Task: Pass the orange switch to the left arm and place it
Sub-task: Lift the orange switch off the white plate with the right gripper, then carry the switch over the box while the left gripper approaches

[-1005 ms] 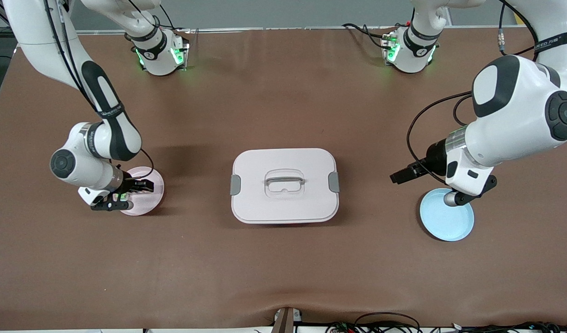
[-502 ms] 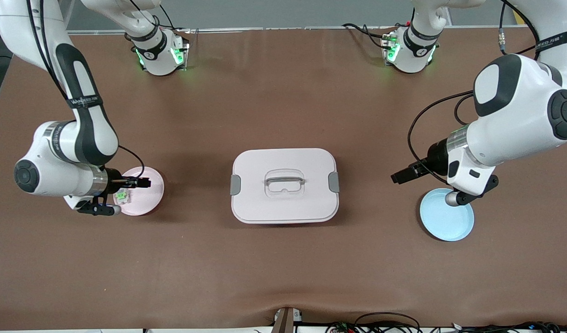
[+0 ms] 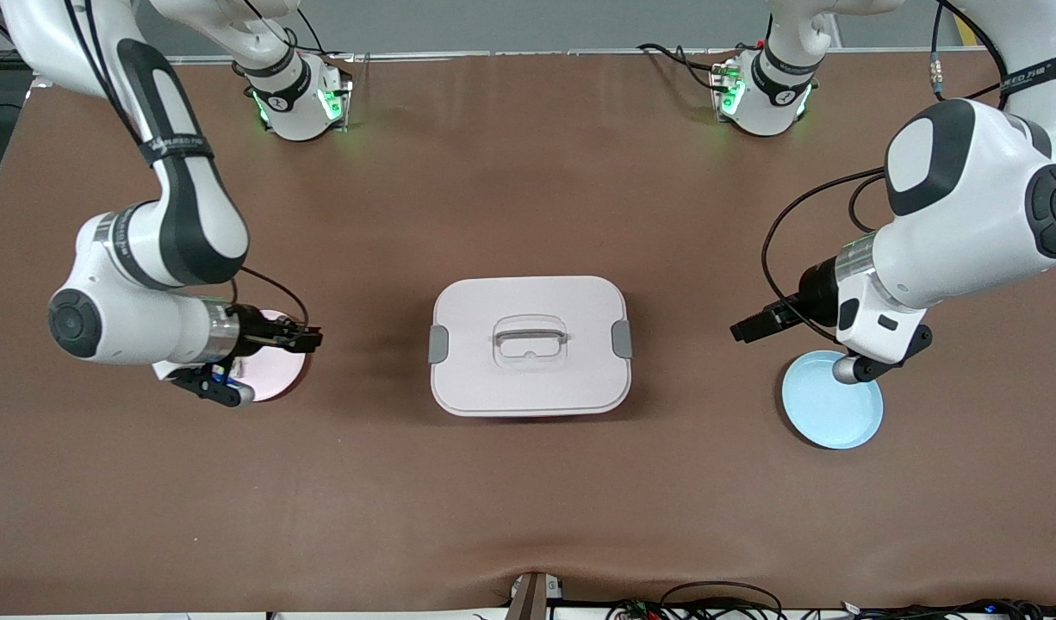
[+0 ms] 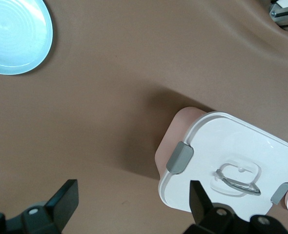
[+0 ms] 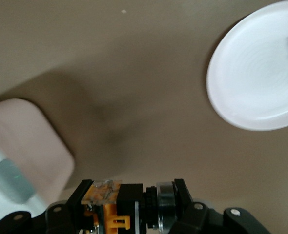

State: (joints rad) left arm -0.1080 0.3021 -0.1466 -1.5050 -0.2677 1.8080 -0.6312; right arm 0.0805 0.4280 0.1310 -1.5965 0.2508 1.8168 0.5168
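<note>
Right tool (image 3: 308,337): fingers pinched on the orange switch (image 5: 106,202); held above the tabletop (image 3: 528,499), over the edge of the pink plate (image 3: 274,379) that faces the box.
Orange switch: clamped between the right tool's fingers in the right wrist view, orange body showing with a clear top; in the front view it is too small to make out at the fingertips.
Pink plate: under and just beside the right tool, at the right arm's end of the tabletop; the right wrist view shows it white (image 5: 256,68) with a small item at its rim, too cut off to tell what.
Box (image 3: 530,344): lid on, grey latches at both ends, on the tabletop between the two tools, well apart from each; also seen in the left wrist view (image 4: 232,161).
Left tool (image 3: 748,328): fingers (image 4: 66,197) spread wide with nothing between them; held over bare tabletop, pointing toward the box.
Blue plate (image 3: 832,405): under the left arm's wrist, near the left tool; nothing on the part that shows.
</note>
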